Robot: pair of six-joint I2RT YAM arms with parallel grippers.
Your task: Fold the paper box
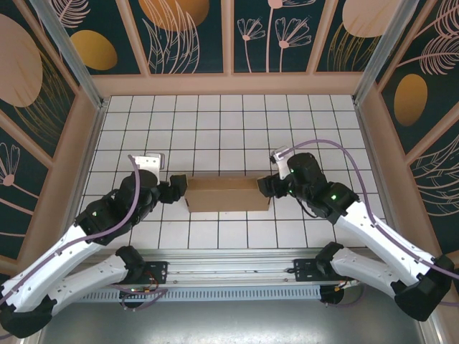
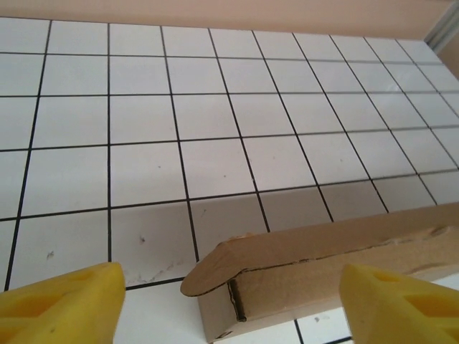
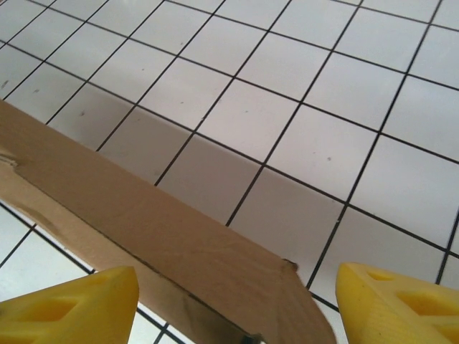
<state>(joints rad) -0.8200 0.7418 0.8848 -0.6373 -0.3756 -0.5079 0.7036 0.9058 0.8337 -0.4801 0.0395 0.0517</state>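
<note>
Top view, near edge: a metal rail [image 1: 229,276] carries the two arm bases. The left arm [image 1: 72,251] and the right arm [image 1: 380,240] reach forward and inward over the white, black-gridded table [image 1: 229,129].

Centre: the box [image 1: 228,194], a low rectangular form of plain brown cardboard, lies on the table with its long axis running left to right, roughly midway between the arms. The left gripper [image 1: 176,190] sits at the box's left end and the right gripper [image 1: 267,188] at its right end. Whether either touches the cardboard cannot be told from above.

Left wrist view: the left gripper [image 2: 229,287] has its yellow fingers [image 2: 64,301] spread wide. The box [image 2: 323,247] end lies between them, with a rounded flap corner projecting from its top edge. Nothing is clamped.

Right wrist view: the right gripper [image 3: 237,279] likewise has its yellow fingers [image 3: 401,308] spread wide. The box [image 3: 158,229] top crosses the view diagonally, and its corner lies between the fingers, clear of both. Nothing is held.

Far side: bare tiles extend beyond the box to the back wall [image 1: 229,36], which is dark panels with pale floral motifs framed in light wood.
</note>
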